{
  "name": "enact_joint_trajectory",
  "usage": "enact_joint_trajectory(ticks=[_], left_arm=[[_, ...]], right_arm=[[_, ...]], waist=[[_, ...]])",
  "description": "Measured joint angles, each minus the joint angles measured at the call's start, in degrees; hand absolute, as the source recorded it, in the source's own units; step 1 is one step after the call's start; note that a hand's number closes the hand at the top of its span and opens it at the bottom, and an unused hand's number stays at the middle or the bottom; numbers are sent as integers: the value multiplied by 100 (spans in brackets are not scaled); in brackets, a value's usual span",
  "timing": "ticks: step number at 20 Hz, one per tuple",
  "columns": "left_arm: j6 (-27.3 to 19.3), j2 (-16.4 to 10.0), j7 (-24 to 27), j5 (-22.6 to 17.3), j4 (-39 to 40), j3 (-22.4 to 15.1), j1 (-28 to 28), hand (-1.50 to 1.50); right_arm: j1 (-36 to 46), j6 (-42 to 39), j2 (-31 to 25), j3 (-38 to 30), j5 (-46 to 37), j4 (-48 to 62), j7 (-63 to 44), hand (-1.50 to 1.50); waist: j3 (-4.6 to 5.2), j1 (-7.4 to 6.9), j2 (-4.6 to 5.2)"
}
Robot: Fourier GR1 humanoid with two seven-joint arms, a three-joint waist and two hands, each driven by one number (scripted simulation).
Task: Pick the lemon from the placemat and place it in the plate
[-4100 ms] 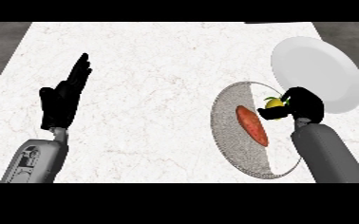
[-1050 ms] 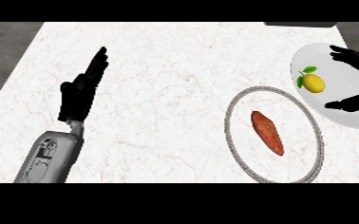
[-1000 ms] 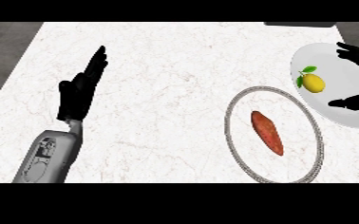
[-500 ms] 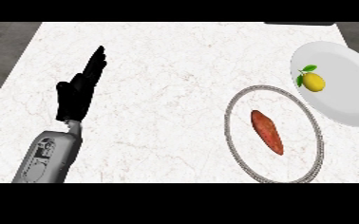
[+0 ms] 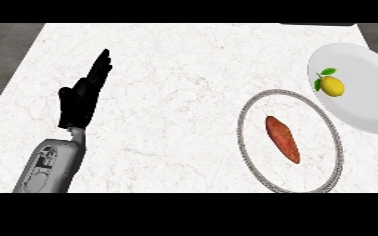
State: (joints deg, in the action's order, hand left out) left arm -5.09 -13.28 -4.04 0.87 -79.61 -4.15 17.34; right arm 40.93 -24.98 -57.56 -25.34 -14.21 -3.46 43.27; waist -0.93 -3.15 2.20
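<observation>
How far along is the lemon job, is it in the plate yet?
Done: the lemon lies in the white plate, off the placemat, which holds only a sweet potato. In hand: nothing; the left hand rests open at the left, and the right hand is out of view. Left: nothing that shows.

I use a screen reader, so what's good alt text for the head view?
A lemon lies on a white plate at the counter's right edge; beside it, a reddish elongated vegetable rests on a round placemat. The left hand rests open at the left.
</observation>
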Motion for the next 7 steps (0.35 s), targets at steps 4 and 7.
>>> enact_joint_trajectory(ticks=[4, 7], left_arm=[[-13, 37, 9, -10, -45, -8, -26, 0], [-1, 16, 0, -29, -43, 29, -6, 0]], right_arm=[[-178, -55, -59, -39, 49, -88, -25, -150], [-270, -102, -104, -66, 84, -148, -74, -150]], waist=[[-14, -3, 3], [-21, -4, 9]])
